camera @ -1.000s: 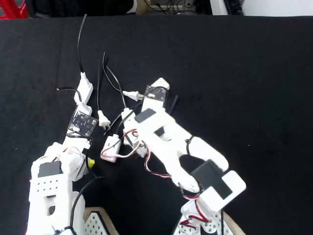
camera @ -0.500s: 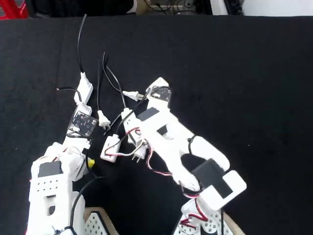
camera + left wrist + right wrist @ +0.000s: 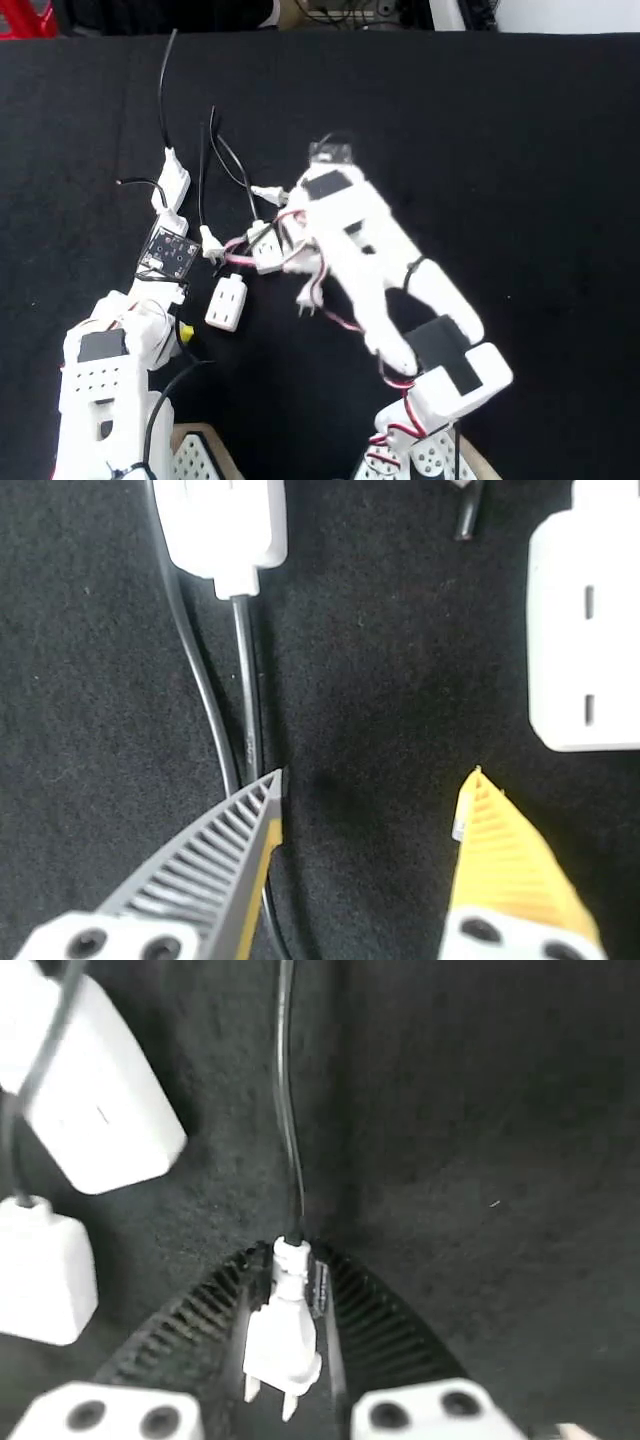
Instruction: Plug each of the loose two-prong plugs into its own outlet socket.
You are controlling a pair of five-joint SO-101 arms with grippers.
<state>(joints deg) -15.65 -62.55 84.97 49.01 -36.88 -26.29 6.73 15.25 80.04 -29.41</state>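
Observation:
My right gripper (image 3: 290,1257) is shut on a white two-prong plug (image 3: 282,1335); its prongs point back at the camera and its black cable runs away over the cloth. In the high view that plug (image 3: 266,192) lies just left of the right arm's wrist (image 3: 335,195). A second loose plug (image 3: 210,242) lies further left. A white outlet socket (image 3: 225,301) lies flat nearer the front. My left gripper (image 3: 375,780) is open low over the cloth. A black cable (image 3: 245,680) runs by its grey finger and the outlet socket (image 3: 585,630) lies beside its yellow finger.
Black cloth covers the table (image 3: 500,150). Two white blocks (image 3: 95,1110) (image 3: 40,1270) lie to one side of the held plug. A white outlet socket (image 3: 225,525) with its cable lies ahead of the left gripper. Thin black cables (image 3: 165,80) trail toward the back left.
The right arm has risen a little, with only a slight move across the table. The left arm has not moved.

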